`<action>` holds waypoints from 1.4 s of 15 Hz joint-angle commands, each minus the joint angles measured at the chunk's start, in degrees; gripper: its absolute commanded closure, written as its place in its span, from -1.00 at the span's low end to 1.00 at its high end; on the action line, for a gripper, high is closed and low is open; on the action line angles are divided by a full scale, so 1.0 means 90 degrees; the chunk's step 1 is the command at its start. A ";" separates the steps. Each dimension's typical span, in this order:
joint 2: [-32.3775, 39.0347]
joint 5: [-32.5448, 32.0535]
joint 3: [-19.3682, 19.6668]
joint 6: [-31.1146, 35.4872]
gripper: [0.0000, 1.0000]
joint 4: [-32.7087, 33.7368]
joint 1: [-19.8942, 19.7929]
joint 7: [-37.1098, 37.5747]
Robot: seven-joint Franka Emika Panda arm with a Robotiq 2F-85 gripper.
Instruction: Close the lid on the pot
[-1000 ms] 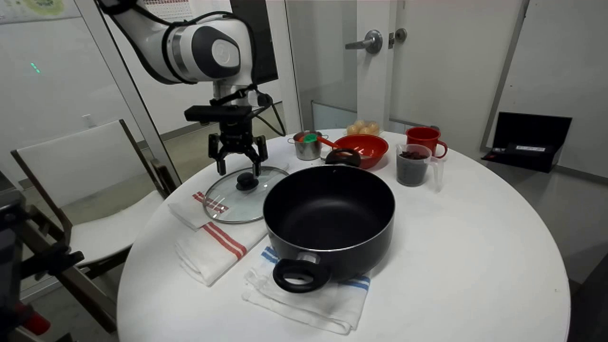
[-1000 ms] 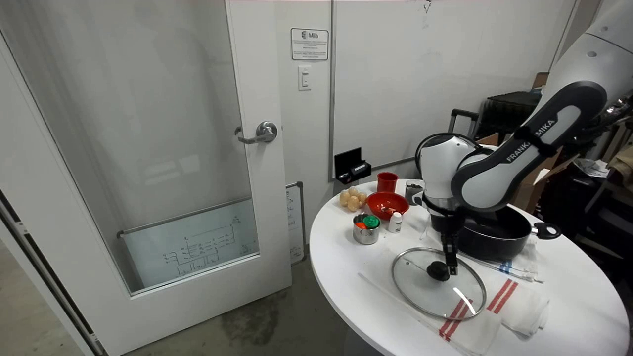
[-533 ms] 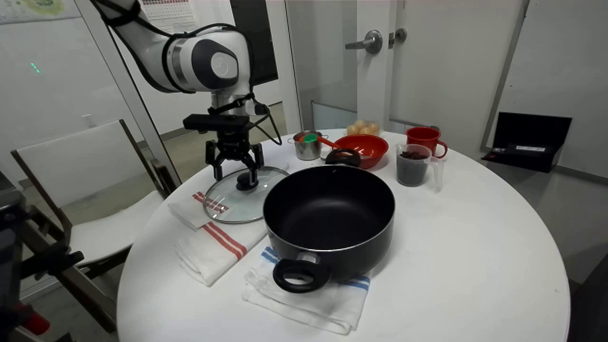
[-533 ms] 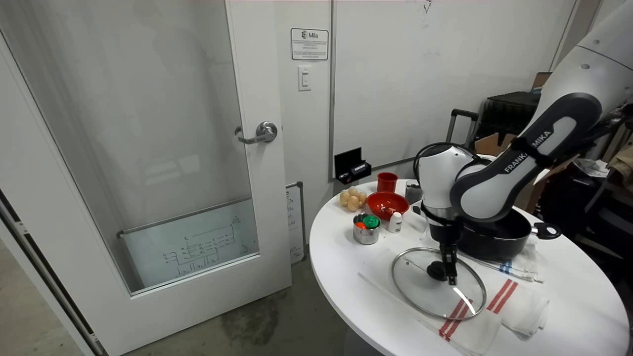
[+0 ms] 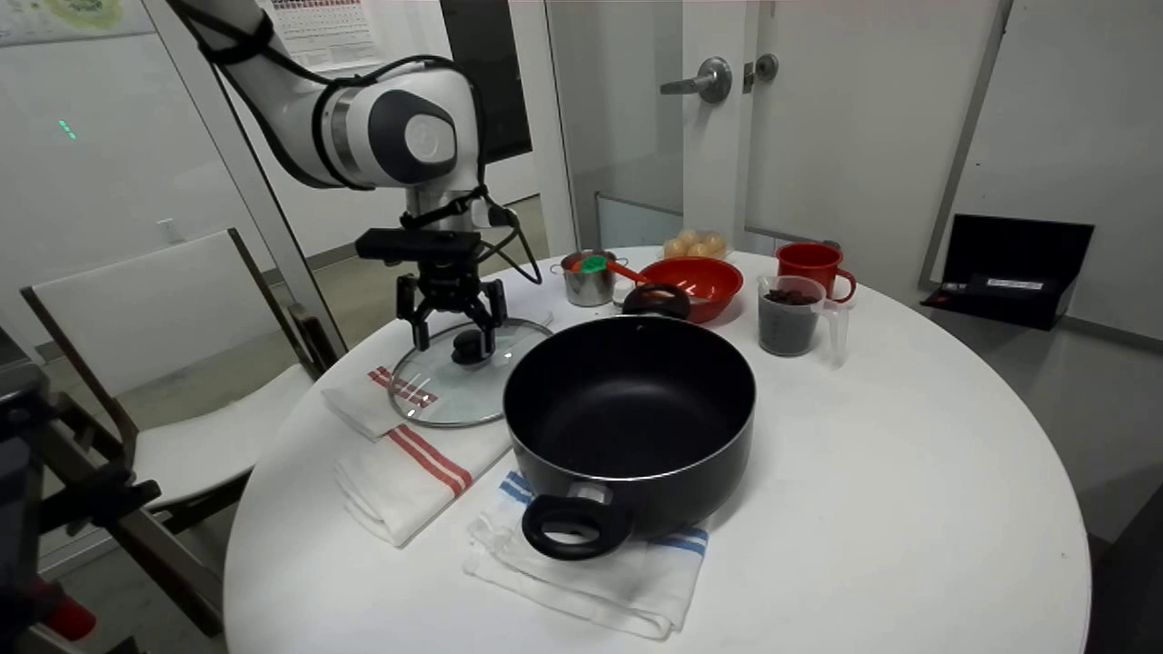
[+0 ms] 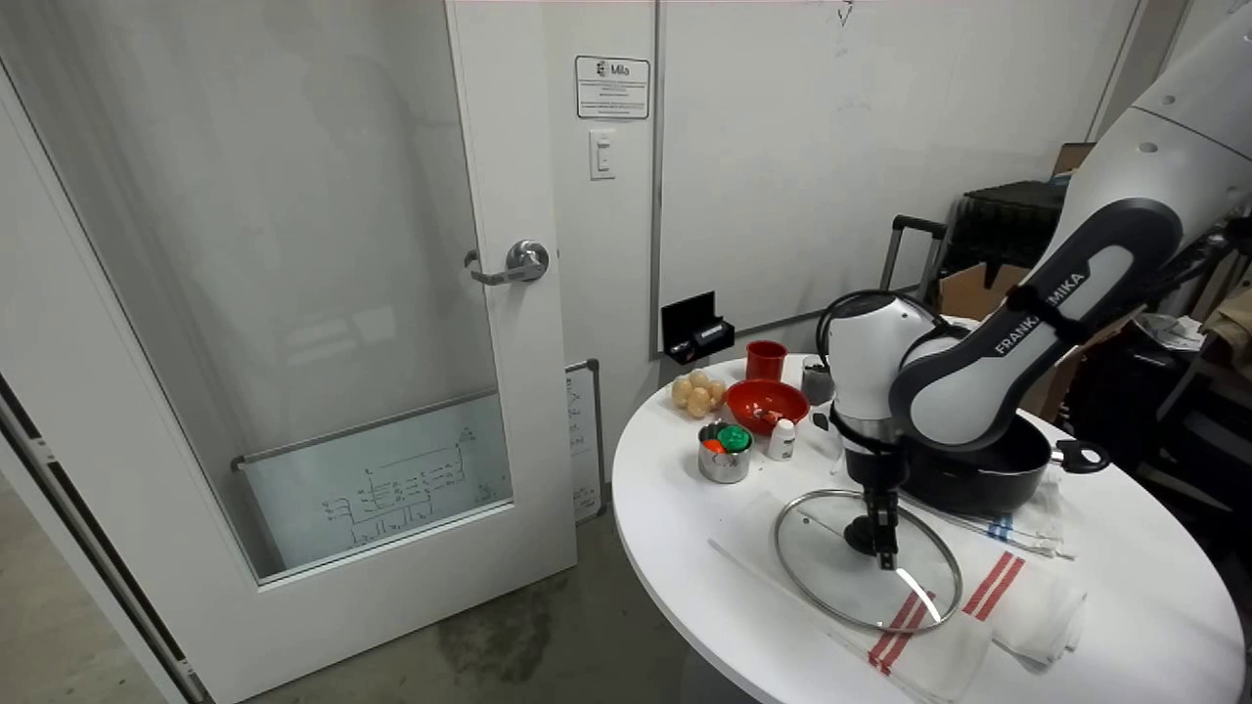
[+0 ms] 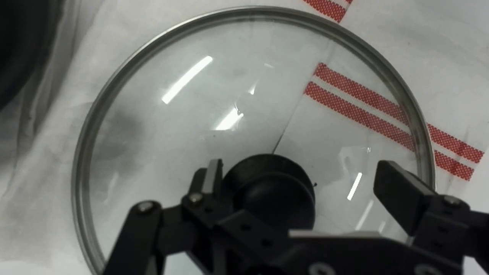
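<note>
The clear glass lid (image 5: 513,356) with metal rim lies flat on the folded red-striped towels, left of the black pot. It also shows in an exterior view (image 6: 831,587) and fills the wrist view (image 7: 153,145). Its black knob (image 7: 273,202) points up. The wide black pot (image 5: 690,486) stands uncovered; it also shows in an exterior view (image 6: 988,489) and at the wrist view's upper left corner (image 7: 19,46). My gripper (image 5: 454,347) is open and points down over the lid. In the wrist view the gripper (image 7: 300,173) has the knob between its fingers, much closer to the left one.
A blue-striped towel (image 5: 591,568) lies under the pot. Behind the pot stand a red bowl (image 5: 713,282), a small metal pot (image 5: 589,289), a clear measuring cup (image 5: 786,327), a red mug (image 5: 809,261), and eggs (image 5: 695,243). A white bottle (image 6: 782,440) stands by the bowl.
My gripper has come down toward the lid, bringing its fingertips to about the knob's height. It is open throughout. The lid and the pot have not moved.
</note>
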State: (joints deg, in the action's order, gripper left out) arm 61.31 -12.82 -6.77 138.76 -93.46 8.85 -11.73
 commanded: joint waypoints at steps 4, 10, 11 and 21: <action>0.0098 -0.0007 0.0012 0.0308 -0.96 0.0108 -0.0014 -0.0185; 0.0058 -0.0013 0.0044 0.0431 0.11 0.0070 -0.0049 -0.0235; 0.0057 -0.0015 0.0053 0.0439 0.25 0.0075 -0.0058 -0.0244; -0.0332 0.0021 -0.0010 0.0408 0.50 -0.0257 -0.0012 -0.0136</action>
State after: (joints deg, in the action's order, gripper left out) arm 61.15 -12.88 -6.38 141.53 -93.20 8.50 -12.70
